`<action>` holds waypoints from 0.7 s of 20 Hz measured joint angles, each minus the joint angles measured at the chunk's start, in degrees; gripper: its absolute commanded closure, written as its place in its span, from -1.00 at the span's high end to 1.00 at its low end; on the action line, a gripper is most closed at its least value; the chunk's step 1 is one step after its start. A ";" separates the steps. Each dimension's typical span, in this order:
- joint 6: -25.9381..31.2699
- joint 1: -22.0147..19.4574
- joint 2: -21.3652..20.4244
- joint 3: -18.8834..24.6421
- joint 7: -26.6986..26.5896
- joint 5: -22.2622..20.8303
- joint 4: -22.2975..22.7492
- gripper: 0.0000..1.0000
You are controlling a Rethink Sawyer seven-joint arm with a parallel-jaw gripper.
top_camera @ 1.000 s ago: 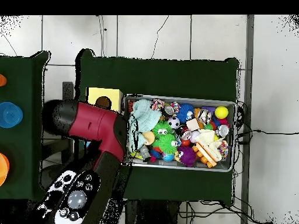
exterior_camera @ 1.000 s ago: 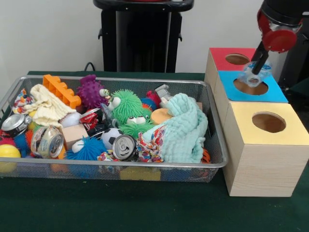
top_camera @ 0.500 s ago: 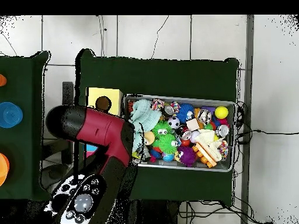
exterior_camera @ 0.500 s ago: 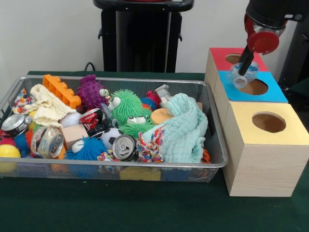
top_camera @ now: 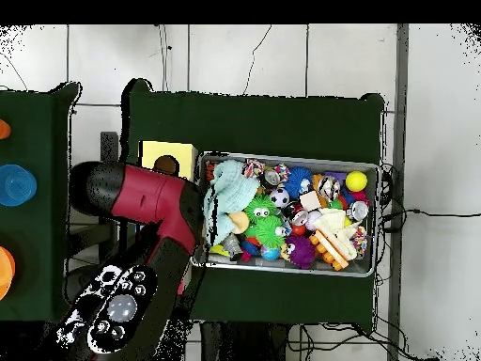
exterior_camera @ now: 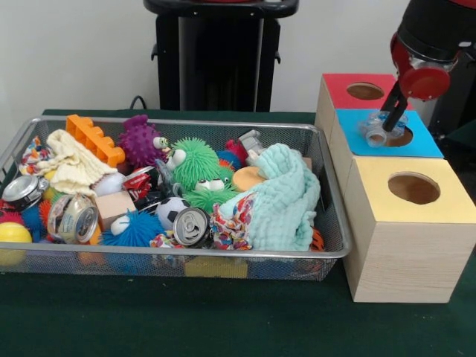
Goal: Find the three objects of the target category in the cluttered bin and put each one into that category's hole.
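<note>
The gripper (exterior_camera: 381,131) grasps a clear plastic bottle right over the hole (exterior_camera: 394,137) in the blue box (exterior_camera: 420,141).

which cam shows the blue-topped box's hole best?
Front view: the blue-topped wooden box shows its round hole, partly covered by the clear object hanging at the gripper. In the overhead view the red arm hides that box entirely.

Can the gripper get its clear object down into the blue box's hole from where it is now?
Probably yes: the gripper holds the clear object right at the rim of the blue box's hole, with nothing between them.
</note>
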 measured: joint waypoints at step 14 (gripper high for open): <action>0.62 0.34 0.65 0.00 0.00 0.72 -1.28 -1.00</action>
